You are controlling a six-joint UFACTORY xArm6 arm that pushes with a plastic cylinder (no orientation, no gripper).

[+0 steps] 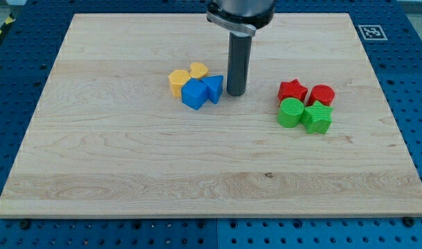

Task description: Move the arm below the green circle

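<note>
My tip (236, 93) sits beside the blue triangle (213, 88) — no gripper here. Green circle (290, 113), right of it and nearer the view's bottom, looks light, rigid — nudges easily, so skirt it.

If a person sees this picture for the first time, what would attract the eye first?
Probably the thick dark rod coming down from the view's top centre, my tip resting just right of the blue triangle. Next, two tight colour clusters on the wooden board: yellow and blue blocks left of the tip, red and green ones, including the green circle, to its right.
</note>
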